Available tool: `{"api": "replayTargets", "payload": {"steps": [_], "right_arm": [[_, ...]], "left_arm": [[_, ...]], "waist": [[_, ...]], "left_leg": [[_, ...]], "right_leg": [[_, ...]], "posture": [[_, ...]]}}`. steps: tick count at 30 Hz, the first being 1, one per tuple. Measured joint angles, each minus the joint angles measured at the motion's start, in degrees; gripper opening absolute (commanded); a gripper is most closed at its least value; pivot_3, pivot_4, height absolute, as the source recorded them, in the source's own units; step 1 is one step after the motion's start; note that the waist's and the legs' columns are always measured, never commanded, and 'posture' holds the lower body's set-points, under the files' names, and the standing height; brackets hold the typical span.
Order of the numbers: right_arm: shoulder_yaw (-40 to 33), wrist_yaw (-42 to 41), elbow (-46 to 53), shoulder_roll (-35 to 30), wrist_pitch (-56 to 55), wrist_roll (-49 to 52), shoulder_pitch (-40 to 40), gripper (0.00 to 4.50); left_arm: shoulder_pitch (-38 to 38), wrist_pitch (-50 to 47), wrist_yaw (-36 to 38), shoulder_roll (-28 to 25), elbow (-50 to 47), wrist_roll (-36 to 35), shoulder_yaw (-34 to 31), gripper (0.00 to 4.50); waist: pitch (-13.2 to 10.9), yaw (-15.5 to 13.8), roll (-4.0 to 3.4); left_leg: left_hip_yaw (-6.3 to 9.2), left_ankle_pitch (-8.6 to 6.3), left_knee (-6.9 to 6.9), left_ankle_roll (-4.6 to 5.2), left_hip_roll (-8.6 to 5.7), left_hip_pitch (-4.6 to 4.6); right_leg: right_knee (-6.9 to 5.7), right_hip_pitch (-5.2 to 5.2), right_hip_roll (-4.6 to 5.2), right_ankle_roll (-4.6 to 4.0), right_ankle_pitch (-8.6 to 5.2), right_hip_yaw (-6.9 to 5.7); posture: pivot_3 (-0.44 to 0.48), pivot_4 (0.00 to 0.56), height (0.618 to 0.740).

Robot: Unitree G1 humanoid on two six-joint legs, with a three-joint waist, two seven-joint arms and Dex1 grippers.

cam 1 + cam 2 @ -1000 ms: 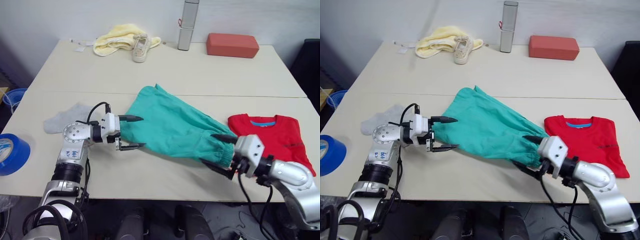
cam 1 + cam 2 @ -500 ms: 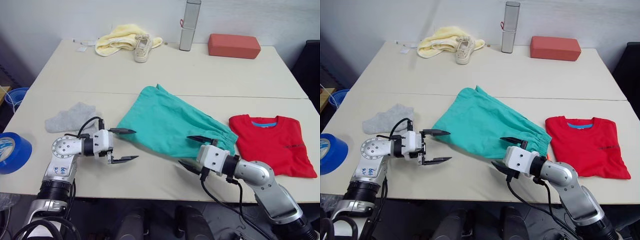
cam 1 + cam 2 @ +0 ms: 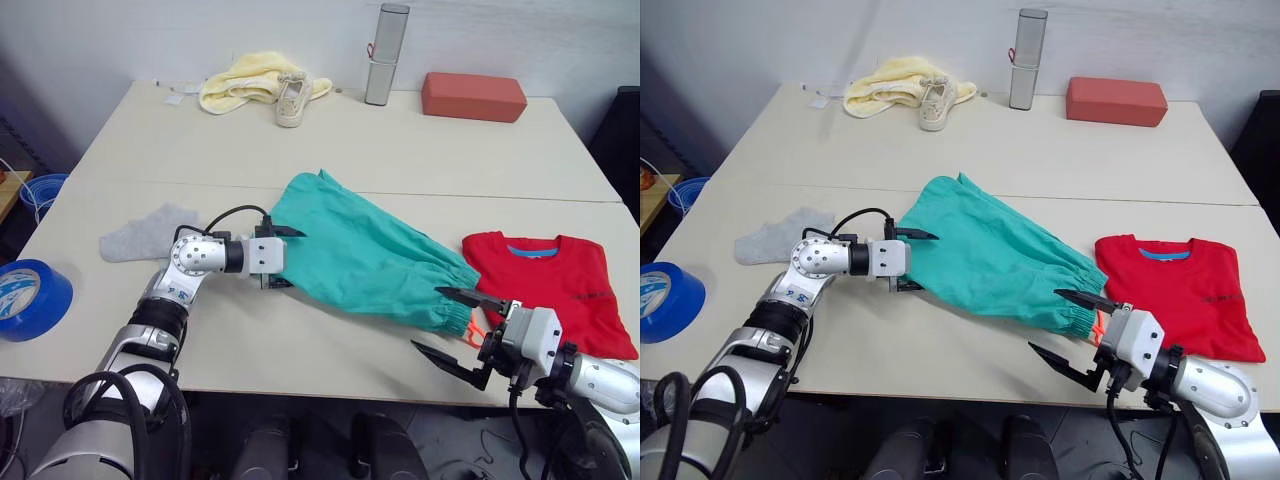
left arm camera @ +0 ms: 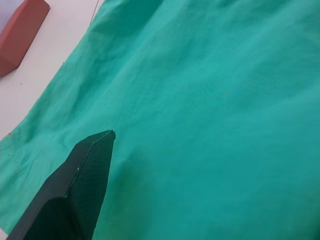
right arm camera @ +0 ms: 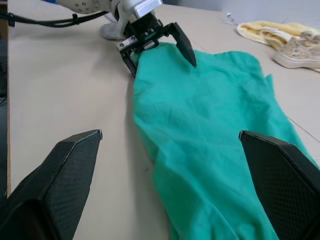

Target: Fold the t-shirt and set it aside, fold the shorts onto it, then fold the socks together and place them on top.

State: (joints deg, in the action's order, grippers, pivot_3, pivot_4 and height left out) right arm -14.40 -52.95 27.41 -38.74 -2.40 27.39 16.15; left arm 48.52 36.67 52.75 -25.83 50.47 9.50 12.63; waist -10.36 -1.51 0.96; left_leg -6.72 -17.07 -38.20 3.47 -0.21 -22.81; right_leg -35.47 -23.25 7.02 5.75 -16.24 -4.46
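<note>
Beige table, rumpled teal shorts, left tool spread over hem, right tool spread apart

Matt teal cloth shorts lie on a smooth, seemingly laminate table.

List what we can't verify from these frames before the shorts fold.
- Left gripper lower finger: under the hem of the shorts in the head views; the cloth hides how far it reaches.
- Socks: one grey patch, partly behind the left arm; a second sock cannot be told.
- T-shirt: its near corner is hidden by the right gripper, whose jaws stand wide open.
- Drawstring: partly hidden by the right gripper.
</note>
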Motion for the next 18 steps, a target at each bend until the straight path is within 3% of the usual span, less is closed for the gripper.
{"api": "replayTargets", "payload": {"steps": [3,9,12,15,18], "right_arm": [[-2.14,1.01,0.34,0.31,0.07,1.21,0.46,4.5],[-3.39,2.51,0.73,1.23,0.07,1.65,0.91,4.5],[-3.75,3.01,0.86,1.27,0.08,1.64,0.87,4.5],[-3.73,3.26,1.74,1.31,0.19,1.64,1.05,4.5],[-3.88,3.24,1.78,1.34,0.29,1.65,1.79,4.5]], "left_arm": [[2.38,-0.02,-0.35,1.43,4.1,0.22,1.17,3.87],[4.14,-0.95,1.49,3.73,9.48,0.27,1.96,1.96],[3.74,-6.35,6.66,4.83,10.1,-2.94,0.17,1.01],[0.27,-13.79,12.19,3.81,4.26,-7.05,-1.71,0.03],[-7.33,-22.39,16.04,0.52,-9.55,-10.5,-2.68,0.03]], "waist": [[0.01,-0.23,0.01],[0.16,-0.3,-0.1],[0.29,-0.28,-0.26],[0.3,0.17,-0.29],[0.35,1.12,-0.36]], "left_leg": [[0.07,-0.05,-0.01,-0.11,-0.04,0.09],[0.23,-0.2,0.13,-0.03,-0.04,0.55],[0.23,-0.2,0.13,-0.03,-0.04,0.54],[0.24,-0.23,0.18,-0.11,-0.02,0.53],[0.23,-0.16,0.24,-0.39,0.02,0.52]], "right_leg": [[0.05,0.19,0.11,0.0,0.0,-0.01],[0.38,0.79,0.16,0.0,0.0,-0.11],[0.4,0.79,0.16,0.0,0.0,-0.14],[0.4,0.75,0.14,-0.05,-0.04,-0.14],[0.43,0.7,0.1,-0.12,-0.13,-0.1]], "posture": [[0.0,0.15,0.74],[0.0,0.15,0.74],[0.0,0.15,0.74],[0.0,0.15,0.74],[0.0,0.15,0.74]]}}
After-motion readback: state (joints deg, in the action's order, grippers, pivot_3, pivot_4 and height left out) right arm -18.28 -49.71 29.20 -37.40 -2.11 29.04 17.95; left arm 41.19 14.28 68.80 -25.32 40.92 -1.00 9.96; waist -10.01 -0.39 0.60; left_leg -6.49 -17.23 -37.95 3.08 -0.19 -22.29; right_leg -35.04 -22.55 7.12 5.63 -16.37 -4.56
